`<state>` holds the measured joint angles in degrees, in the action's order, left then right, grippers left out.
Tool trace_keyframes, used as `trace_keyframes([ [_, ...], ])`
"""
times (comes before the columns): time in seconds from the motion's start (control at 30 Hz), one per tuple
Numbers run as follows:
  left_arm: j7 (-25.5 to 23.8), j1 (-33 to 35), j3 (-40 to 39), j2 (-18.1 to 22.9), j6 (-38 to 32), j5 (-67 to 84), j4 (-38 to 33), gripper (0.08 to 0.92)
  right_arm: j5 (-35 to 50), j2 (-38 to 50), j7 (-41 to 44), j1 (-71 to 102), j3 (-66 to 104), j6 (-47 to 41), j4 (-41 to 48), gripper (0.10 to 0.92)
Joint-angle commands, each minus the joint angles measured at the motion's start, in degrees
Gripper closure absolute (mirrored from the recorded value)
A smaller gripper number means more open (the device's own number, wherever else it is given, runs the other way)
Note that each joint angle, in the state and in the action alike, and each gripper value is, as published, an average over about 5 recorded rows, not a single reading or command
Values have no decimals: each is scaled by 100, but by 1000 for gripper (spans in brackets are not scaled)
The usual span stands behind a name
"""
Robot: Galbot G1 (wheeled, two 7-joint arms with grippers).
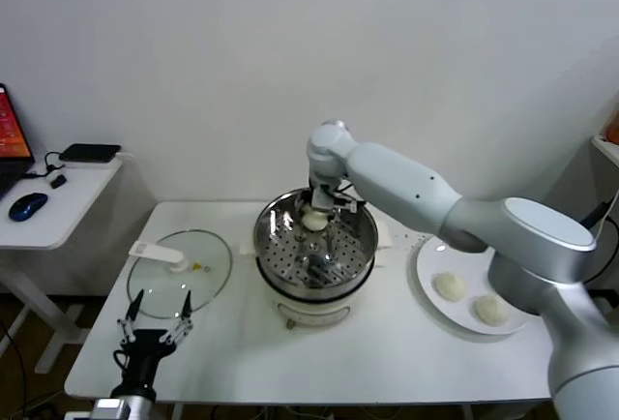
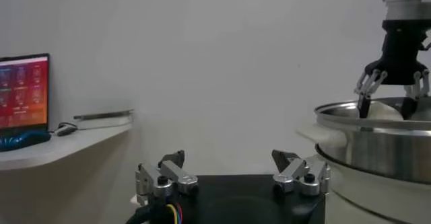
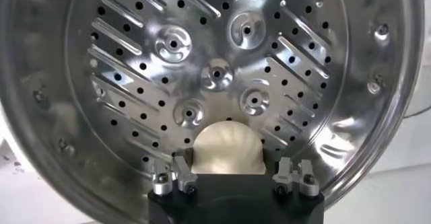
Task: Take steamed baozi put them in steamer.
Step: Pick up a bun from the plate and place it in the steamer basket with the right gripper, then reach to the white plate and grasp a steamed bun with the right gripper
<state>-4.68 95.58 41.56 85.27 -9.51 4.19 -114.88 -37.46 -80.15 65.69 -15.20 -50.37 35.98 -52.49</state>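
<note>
Hiding baozi (image 3: 227,148) underside, right claw (image 3: 232,178) gripping

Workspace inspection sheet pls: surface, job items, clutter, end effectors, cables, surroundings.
Surface: white table, steamer near its middle.
Job's things: steamer, lid off, perforated tray bare apart from the bun being lowered; one baozi held over the tray; two baozi left on the white plate.
Clutter: glass lid flat on the table, to the steamer's left.
End effectors: right end effector inside the steamer rim, shut on the bun; left end effector open, parked at the near left edge.
Cables: dark cable on the side desk.
Surroundings: side desk with laptop and mouse; plain white wall.
</note>
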Motion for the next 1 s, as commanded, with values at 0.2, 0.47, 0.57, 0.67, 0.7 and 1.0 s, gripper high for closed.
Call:
trace_keyframes([
  [0.2,1,-10,5,0,-2,1,30,177,-297,-129,-73,172,229,194,199,234],
  [0.47,9,6,9,8,-9,2,29,177,221,70,89,-117,99,274,-37,203],
  [0.57,10,22,12,12,-11,2,12,177,1115,364,299,-511,-315,66,-411,202],
  [0.67,10,33,2,27,-4,-3,-17,177,2002,851,478,-1068,-824,-407,-1017,203],
  [0.7,10,33,-6,35,1,-8,-28,177,2196,1021,505,-1238,-960,-579,-1202,203],
  [1.0,10,-6,-46,22,22,-32,-70,177,4772,2516,490,-2725,-2449,-2591,-1739,203],
])
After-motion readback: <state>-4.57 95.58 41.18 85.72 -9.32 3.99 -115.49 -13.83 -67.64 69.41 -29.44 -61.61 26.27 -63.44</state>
